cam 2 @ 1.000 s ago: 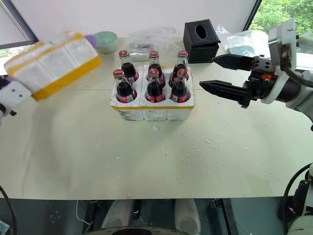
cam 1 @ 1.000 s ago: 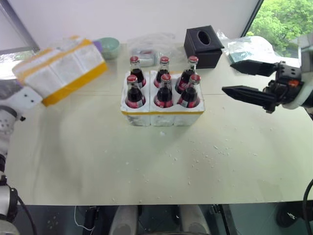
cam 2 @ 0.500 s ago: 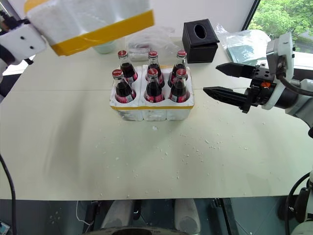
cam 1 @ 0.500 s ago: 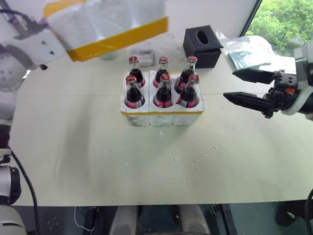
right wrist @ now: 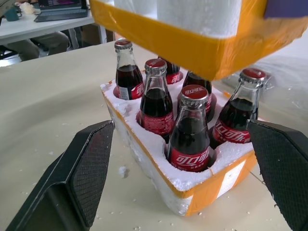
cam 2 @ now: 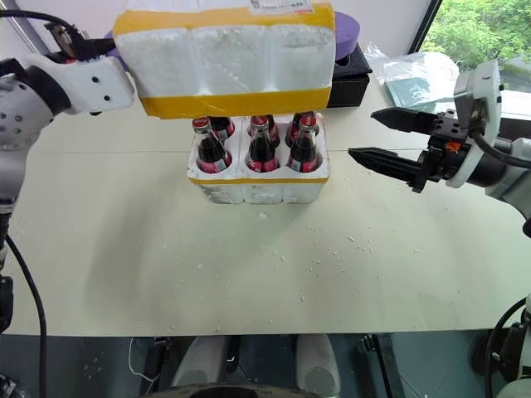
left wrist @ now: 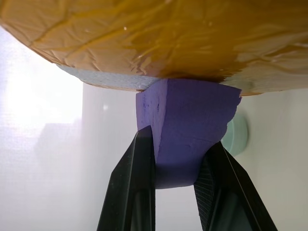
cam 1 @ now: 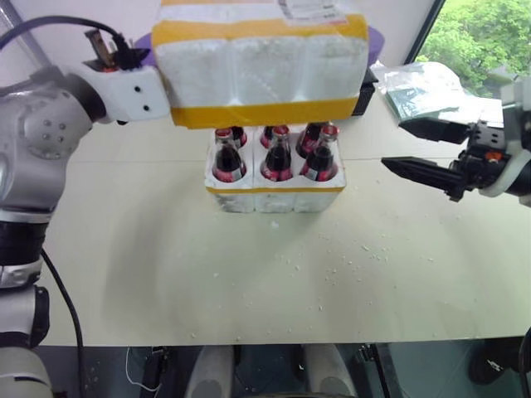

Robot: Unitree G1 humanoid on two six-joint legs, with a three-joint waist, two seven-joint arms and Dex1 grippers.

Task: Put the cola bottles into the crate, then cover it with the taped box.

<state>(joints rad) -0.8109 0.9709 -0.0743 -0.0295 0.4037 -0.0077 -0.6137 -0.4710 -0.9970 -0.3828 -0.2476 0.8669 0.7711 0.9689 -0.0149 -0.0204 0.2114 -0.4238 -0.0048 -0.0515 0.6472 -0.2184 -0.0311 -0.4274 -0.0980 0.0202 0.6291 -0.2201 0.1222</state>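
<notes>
Several cola bottles [cam 1: 276, 157] with red caps stand in the wells of the white crate [cam 1: 274, 197] at the table's middle. The taped box [cam 1: 261, 70], white styrofoam with yellow bands, hangs level just above the bottle caps, hiding the tops of the rear row. My left gripper [left wrist: 180, 139] is shut on a purple foam block [left wrist: 187, 120] fixed to the box's side. My right gripper [cam 1: 392, 145] stands open to the right of the crate, pointing at it, with nothing between its fingers [right wrist: 91, 159].
A black tissue box [cam 2: 353, 79] sits behind the crate, mostly hidden by the taped box. A clear bag with a green item [cam 1: 423, 87] lies at the back right. Styrofoam crumbs [cam 1: 348, 257] are scattered in front of the crate.
My left arm has swung the taped box up and to the right, from the table's left rear to over the crate. The right gripper has stayed in place, open.
</notes>
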